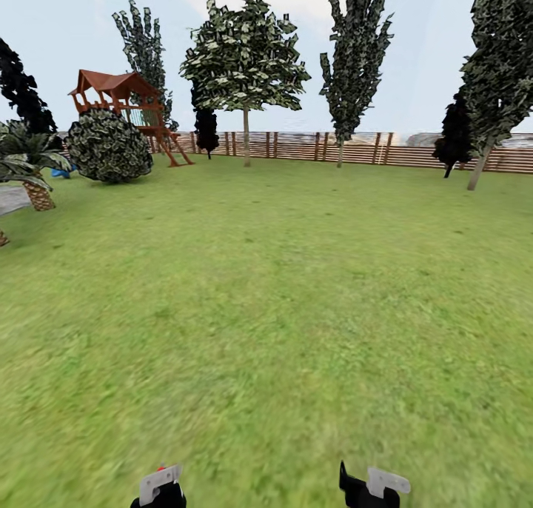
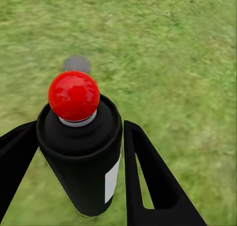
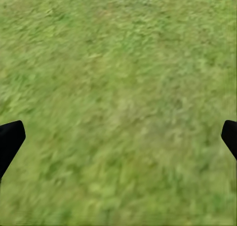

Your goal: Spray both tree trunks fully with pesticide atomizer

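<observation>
The pesticide atomizer [image 2: 81, 157] is a black can with a round red cap and a white label. My left gripper [image 2: 79, 128] is shut on it, one black finger on each side, above the grass. In the head view its red tip shows at the bottom edge by the left gripper [image 1: 161, 493]. My right gripper [image 1: 368, 487] [image 3: 118, 137] is open over bare grass, holding nothing. Far off by the fence stand one broad-crowned tree [image 1: 244, 56] with a thin-looking trunk [image 1: 246, 134] and another tree [image 1: 503, 56] with a leaning trunk [image 1: 480, 169].
A slatted brown fence [image 1: 296, 145] closes the back of the lawn [image 1: 266, 308]. A wooden play tower [image 1: 122, 97], a round bush [image 1: 109, 145] and a palm [image 1: 29, 171] stand at the left. A tall narrow tree [image 1: 355, 49] and dark conifers [image 1: 453, 134] line the fence. A small grey patch [image 2: 76, 64] lies on the grass.
</observation>
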Controlling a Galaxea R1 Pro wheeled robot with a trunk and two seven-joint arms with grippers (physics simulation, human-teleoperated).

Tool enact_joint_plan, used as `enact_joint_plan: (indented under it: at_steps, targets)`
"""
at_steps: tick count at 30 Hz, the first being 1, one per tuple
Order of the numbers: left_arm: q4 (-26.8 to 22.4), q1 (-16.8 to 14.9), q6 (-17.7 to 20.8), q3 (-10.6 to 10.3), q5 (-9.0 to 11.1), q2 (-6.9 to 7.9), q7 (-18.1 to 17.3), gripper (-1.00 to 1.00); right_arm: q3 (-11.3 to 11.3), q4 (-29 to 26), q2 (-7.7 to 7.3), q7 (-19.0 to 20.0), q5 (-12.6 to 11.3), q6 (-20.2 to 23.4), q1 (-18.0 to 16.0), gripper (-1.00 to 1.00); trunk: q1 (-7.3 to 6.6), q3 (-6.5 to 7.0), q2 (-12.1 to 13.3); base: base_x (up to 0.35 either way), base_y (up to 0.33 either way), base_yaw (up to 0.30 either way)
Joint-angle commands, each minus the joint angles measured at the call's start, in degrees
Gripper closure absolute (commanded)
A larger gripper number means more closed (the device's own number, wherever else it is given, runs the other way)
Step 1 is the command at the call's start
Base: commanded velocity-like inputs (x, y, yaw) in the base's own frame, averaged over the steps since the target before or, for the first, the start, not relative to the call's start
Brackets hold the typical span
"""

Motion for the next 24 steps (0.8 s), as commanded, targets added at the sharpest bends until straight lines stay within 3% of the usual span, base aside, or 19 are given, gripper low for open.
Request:
enact_joint_plan:
  at_steps: [1,24]
  targets:
    - [-0.08,-0.08,-0.29,-0.49,0.2,0.08,0.57,1.0,0.45,0.02,-0.06,-0.37,-0.6,-0.32,-0.07,-1.0,0.07,-0.13,-0.13,0.339,0.0,0.0]
    - [-0.25,-0.08,-0.29,-0.49,0.11,0.09,0.49,1.0,0.61,0.04,-0.06,-0.33,-0.53,-0.4,-0.07,-1.0,0.07,-0.13,-0.13,0.339,0.0,0.0]
